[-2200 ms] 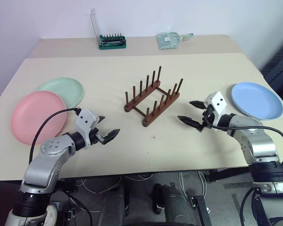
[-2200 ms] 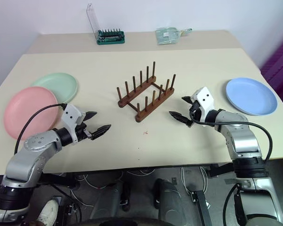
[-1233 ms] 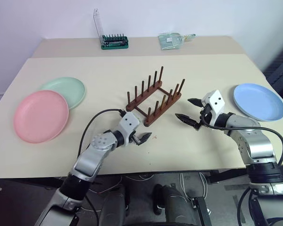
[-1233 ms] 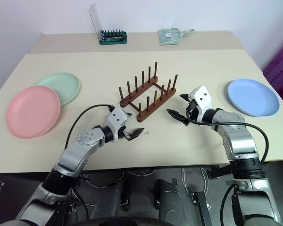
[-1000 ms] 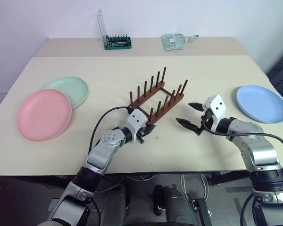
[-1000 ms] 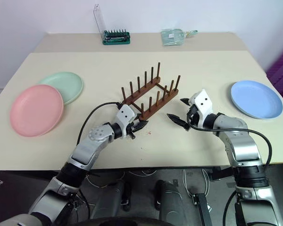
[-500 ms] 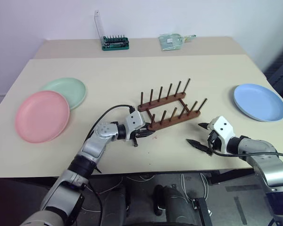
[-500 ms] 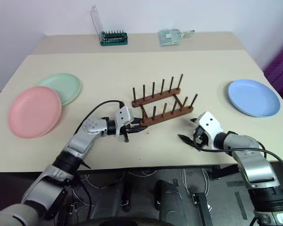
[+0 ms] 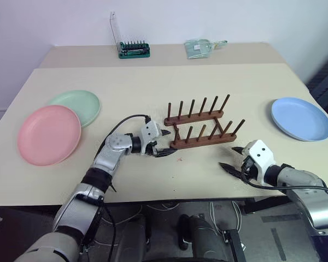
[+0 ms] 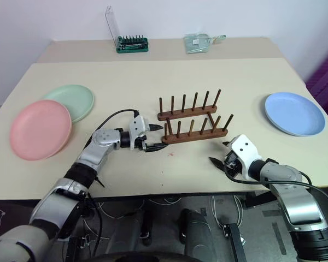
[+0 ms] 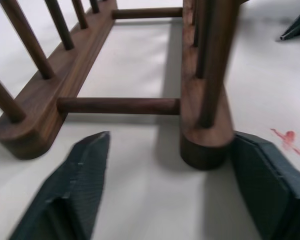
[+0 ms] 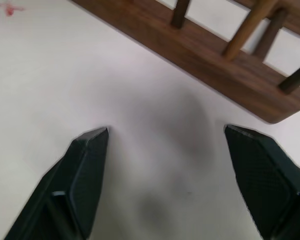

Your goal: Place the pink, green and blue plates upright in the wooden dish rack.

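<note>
The left gripper [image 9: 163,143] is spread around the near rail end of the wooden rack [image 9: 203,129]; the right gripper [image 9: 234,159] is spread, empty. The stiff, probably slick pink plate [image 9: 48,134] lies far left; pinch its rim.

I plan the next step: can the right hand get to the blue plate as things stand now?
Probably yes. The right hand is open, and only bare table lies between it and the blue plate; the rack is on its other side.
</note>
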Tool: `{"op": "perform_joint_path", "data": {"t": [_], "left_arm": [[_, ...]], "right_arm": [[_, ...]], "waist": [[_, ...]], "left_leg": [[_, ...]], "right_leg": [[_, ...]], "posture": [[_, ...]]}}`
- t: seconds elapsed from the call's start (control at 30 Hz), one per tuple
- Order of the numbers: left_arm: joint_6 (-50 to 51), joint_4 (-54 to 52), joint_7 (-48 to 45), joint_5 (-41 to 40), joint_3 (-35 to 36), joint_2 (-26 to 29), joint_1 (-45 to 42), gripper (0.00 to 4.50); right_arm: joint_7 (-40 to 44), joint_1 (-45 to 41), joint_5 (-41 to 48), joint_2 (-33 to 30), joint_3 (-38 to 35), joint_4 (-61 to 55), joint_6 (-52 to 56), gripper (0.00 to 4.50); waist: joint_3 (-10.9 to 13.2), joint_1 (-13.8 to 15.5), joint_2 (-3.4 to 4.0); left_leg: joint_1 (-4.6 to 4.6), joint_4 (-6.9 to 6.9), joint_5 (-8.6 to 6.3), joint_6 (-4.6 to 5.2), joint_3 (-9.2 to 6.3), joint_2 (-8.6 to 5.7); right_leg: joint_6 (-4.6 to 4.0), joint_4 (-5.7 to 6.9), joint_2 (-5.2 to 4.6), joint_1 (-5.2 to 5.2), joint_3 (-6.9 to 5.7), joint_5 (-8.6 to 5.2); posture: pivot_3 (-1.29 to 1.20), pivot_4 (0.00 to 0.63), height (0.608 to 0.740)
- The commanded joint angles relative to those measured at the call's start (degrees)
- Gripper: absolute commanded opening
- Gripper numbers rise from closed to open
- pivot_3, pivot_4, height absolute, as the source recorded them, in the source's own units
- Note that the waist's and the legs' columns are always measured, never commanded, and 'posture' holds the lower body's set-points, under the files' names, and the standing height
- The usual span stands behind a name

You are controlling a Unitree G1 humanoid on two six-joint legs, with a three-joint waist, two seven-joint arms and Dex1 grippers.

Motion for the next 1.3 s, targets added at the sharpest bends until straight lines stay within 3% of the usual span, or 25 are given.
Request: {"op": "perform_joint_path", "data": {"t": [0.03,0.1,0.2,0.3,0.4,0.6,0.73,0.83,1.13,1.3], "left_arm": [[5.32,-6.92,-1.34,-1.04,1.15,3.31,5.73,3.48],[9.67,-13.37,-3.09,-2.73,1.07,5.26,9.23,2.91],[14.47,-20.15,-2.94,-3.10,0.49,6.99,12.36,1.50],[18.90,-25.77,-2.12,-2.37,-1.00,7.47,14.40,0.00],[21.22,-29.44,1.30,-0.70,-3.56,4.39,14.80,0.00],[20.91,-23.51,12.52,9.26,-8.51,-1.44,11.95,0.00],[20.95,-16.57,26.38,13.35,-5.31,-6.18,9.17,0.00],[21.30,-11.83,31.78,12.95,-2.28,-7.90,6.68,0.00],[18.36,-4.41,35.96,13.35,-2.01,-7.31,3.11,0.00],[15.53,-11.15,32.49,12.82,-3.00,-5.04,6.13,0.00]], "right_arm": [[0.51,-1.16,0.38,-0.31,-0.92,-0.20,-0.45,3.74],[1.28,-1.68,0.41,-0.42,-0.12,0.52,-0.18,3.11],[1.23,-2.90,-0.50,0.06,1.09,1.76,-0.36,1.75],[-0.24,-5.06,-2.33,0.98,2.61,3.66,-0.53,0.09],[-2.26,-8.42,-6.20,1.74,5.68,7.17,-1.49,0.04],[-6.01,-15.66,-10.58,5.05,8.88,14.24,-2.34,0.04],[-11.62,-21.28,-15.60,8.59,11.19,21.34,-5.39,0.04],[-14.13,-24.71,-17.41,10.98,11.91,26.18,-7.97,0.04],[-15.02,-28.82,-18.80,12.90,11.87,31.68,-11.66,0.04],[-11.62,-25.79,-17.38,11.26,10.88,26.24,-11.42,0.04]], "waist": [[-0.02,-0.12,0.01],[-0.04,-0.54,0.04],[-0.04,-0.53,0.05],[-0.05,-0.44,0.05],[-0.12,-0.32,0.10],[-0.25,0.40,0.09],[-0.29,0.15,0.09],[-0.31,0.02,0.08],[-0.40,-1.37,0.18],[-0.44,-1.76,0.22]], "left_leg": [[0.03,-0.01,0.00,0.00,0.02,0.00],[0.05,-0.04,0.00,0.00,0.03,0.04],[0.06,-0.07,0.00,0.00,0.00,0.06],[0.07,-0.06,0.00,0.00,0.01,0.04],[0.07,-0.06,0.00,-0.01,0.01,0.02],[0.20,0.03,0.00,0.00,-0.07,-0.04],[0.87,-0.03,-0.05,-0.01,-0.10,-0.02],[0.87,-0.04,-0.05,-0.01,-0.14,-0.01],[0.89,-0.11,-0.03,0.02,-0.12,-0.01],[0.89,-0.16,-0.03,0.01,-0.10,0.01]], "right_leg": [[-0.02,0.00,0.01,0.01,0.01,-0.01],[-0.02,0.00,0.02,0.00,0.02,-0.01],[-0.05,0.00,0.02,0.01,0.01,-0.03],[-0.07,-0.01,-0.01,0.02,0.02,-0.05],[-0.07,-0.03,-0.02,0.04,0.02,-0.05],[-0.06,-0.08,-0.05,0.37,-0.01,-0.05],[-0.02,-0.32,-0.10,1.05,-0.08,-0.05],[-0.01,-0.30,-0.10,1.04,-0.10,-0.04],[-0.01,-0.21,-0.07,1.00,-0.10,-0.03],[-0.03,-0.22,-0.08,0.95,-0.09,-0.04]], "posture": [[0.00,0.150,0.730],[0.00,0.150,0.730],[0.00,0.150,0.730],[0.00,0.150,0.730],[0.00,0.150,0.730],[0.00,0.150,0.730],[0.00,0.150,0.730],[0.00,0.150,0.730],[0.00,0.150,0.730],[0.00,0.150,0.730]]}}
